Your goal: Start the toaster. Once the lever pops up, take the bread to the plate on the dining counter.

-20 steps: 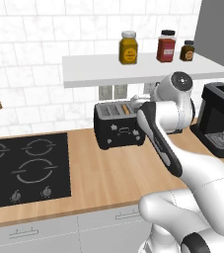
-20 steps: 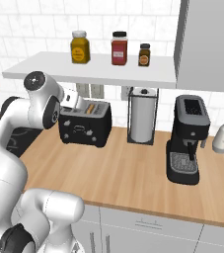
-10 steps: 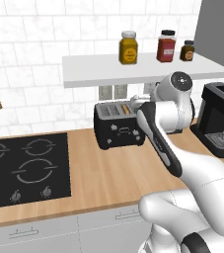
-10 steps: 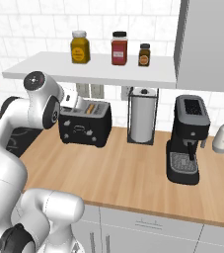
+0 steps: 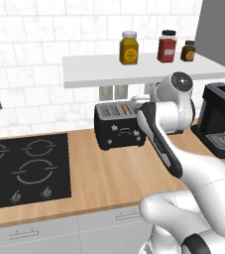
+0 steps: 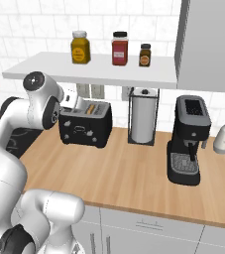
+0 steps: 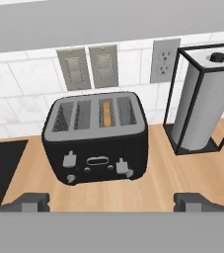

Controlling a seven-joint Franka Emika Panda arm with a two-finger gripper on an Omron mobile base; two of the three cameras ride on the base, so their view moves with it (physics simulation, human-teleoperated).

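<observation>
Toaster [image 7: 96, 138], black and boxy, sits at the centre of the hand view on the light-wood counter [image 7: 148, 195], against the white tiled wall. 4 slots run across its top; bread [image 7: 106, 113] stands in the 3rd slot from the left of that frame, with just its tan top edge visible. 2 pale levers and small knobs mark the front face. Claw [image 7: 112, 201] appears at the bottom of the same frame, its 2 dark finger tips spread wide at the lower left and lower right, gripping nothing, and apart from the toaster. Paper towel roll [image 7: 202, 106] in a black wire holder stands at the right of the frame, just beside the toaster. Black hob [image 5: 22, 171] occupies the lower left of the left base view; coffee machine [image 6: 188, 139] stands right of centre in the right base view.
</observation>
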